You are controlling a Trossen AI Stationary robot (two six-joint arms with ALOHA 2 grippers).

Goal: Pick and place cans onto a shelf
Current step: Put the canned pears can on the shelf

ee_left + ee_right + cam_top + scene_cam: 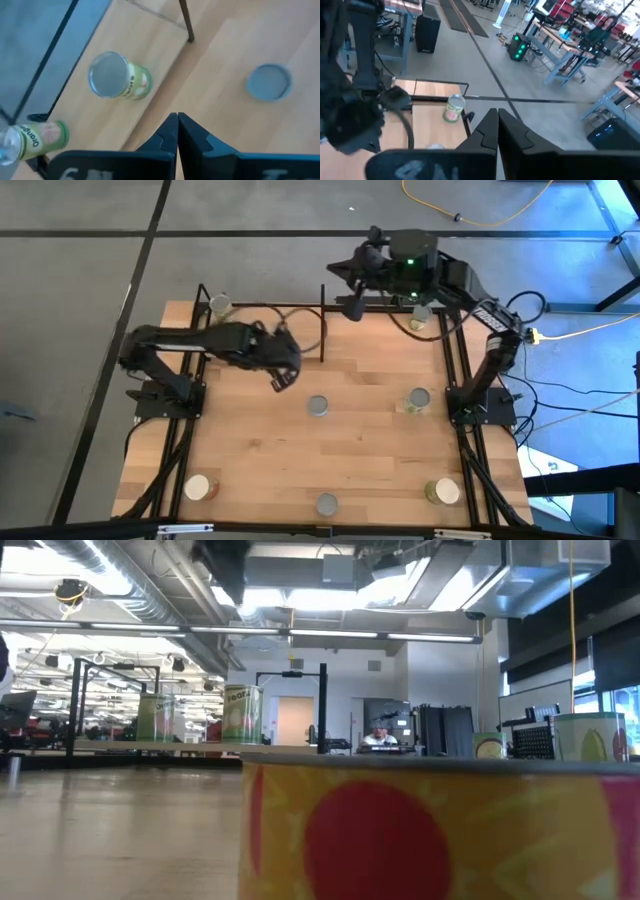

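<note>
The cans stand scattered. Two are up on the shelf (262, 330): one at its far left corner (219, 304), another (119, 76) beside it in the left wrist view. One rests at the table's far right edge (421, 316). Five are on the open tabletop (370, 430): a grey-topped one near the middle (318, 406), one right of it (419, 398), and three along the near edge (197, 487) (327, 503) (444, 491).

The left gripper (177, 131) hovers near the shelf's right end, fingers pressed together and empty. The right gripper (497, 127) is raised beyond the table's far edge, likewise closed on nothing.

Risks, as judged: either gripper would need to open before descending on a can; a closed approach would likely knock a can over. The shelf's thin black posts stand close to the left arm (one (323, 330) is just beside it), so a careless swing could catch the rack and unseat the cans already on it. The near-edge cans could be pushed off the table.

The surface is a light wood-block tabletop in a black frame. Beyond lies a grey floor, a yellow cable (470, 215), and an open workshop with benches and ceiling ducts.
</note>
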